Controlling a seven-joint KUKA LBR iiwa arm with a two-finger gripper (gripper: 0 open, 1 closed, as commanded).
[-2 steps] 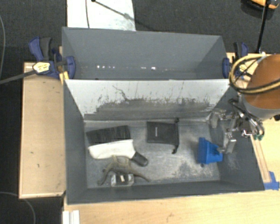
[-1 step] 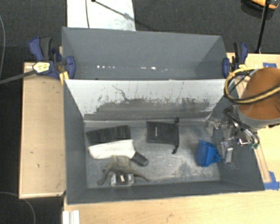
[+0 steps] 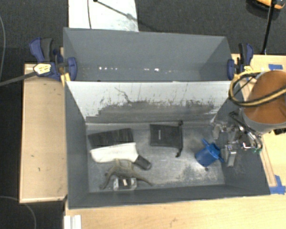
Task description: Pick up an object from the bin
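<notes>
- Hanging low over the right end of the bin (image 3: 148,101), the gripper (image 3: 229,152) sits close to the right wall, with the orange cover (image 3: 271,101) and looped cables (image 3: 240,87) of the wrist above it.
- Whether the gripper is apart, together or clamped on anything cannot be told; its metal parts merge with the grey floor.
- A blue plastic piece (image 3: 208,155) lies on the floor just left of the gripper, its right edge meeting or passing under it; contact cannot be confirmed.
- Its shape is irregular and hard to read. The long axis appears to run from lower left to upper right, the upper end pointing toward the gripper.
- Well apart, mid-floor: a black pouch (image 3: 165,136) with a strap.
- At the left end, a heap: a black flat block (image 3: 110,137), a white piece (image 3: 113,152), a small dark cylinder (image 3: 143,164) and a grey-green toy lizard (image 3: 126,174).
</notes>
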